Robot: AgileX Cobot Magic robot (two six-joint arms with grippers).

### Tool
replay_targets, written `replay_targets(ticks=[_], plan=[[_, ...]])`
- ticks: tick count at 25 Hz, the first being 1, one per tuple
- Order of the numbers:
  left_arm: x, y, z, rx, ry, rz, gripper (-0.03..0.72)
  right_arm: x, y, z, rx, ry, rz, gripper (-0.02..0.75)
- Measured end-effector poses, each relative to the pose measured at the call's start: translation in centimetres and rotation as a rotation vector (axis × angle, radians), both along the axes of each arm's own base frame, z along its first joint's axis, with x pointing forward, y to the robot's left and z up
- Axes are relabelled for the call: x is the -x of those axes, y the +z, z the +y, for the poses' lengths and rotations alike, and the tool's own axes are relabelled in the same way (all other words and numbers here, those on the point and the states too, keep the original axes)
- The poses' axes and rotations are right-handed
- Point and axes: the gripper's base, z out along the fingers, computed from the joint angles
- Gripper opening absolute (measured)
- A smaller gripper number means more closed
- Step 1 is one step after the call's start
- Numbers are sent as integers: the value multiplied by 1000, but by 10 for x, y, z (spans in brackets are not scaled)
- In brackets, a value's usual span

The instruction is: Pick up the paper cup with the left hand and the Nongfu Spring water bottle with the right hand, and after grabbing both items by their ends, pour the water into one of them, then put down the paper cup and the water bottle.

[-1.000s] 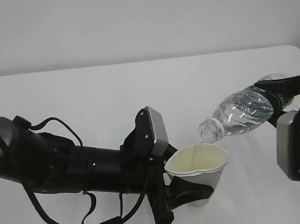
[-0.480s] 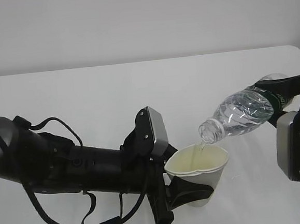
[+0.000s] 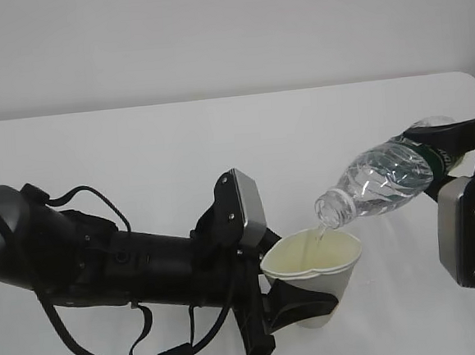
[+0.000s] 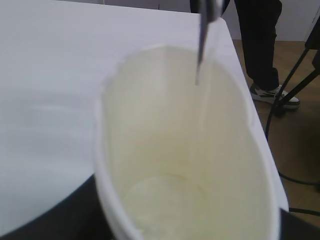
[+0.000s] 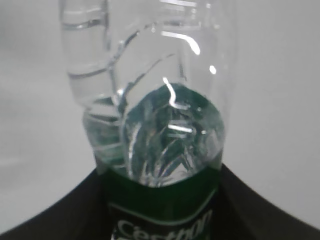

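Note:
The white paper cup is held upright above the table, squeezed near its base by my left gripper, its rim bent out of round. Its cream inside fills the left wrist view, with a little water pooled at the bottom. The C'estbon water bottle lies tilted, its open neck down and to the left, just over the cup's rim. My right gripper is shut on its green-labelled lower end. A thin stream of water falls from the neck into the cup.
The white table runs back to a pale wall. The left arm's black body and cables stretch across the front left. Off the table's right edge stand a person's legs and shoe on a wooden floor.

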Motion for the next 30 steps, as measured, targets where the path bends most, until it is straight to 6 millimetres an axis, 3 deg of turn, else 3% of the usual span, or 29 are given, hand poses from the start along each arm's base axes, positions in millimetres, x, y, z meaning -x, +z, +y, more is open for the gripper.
replay_targets(ticks=[30], plan=[[0,0,0,0,0,0,384,0,1,0,1,4,-7,383]])
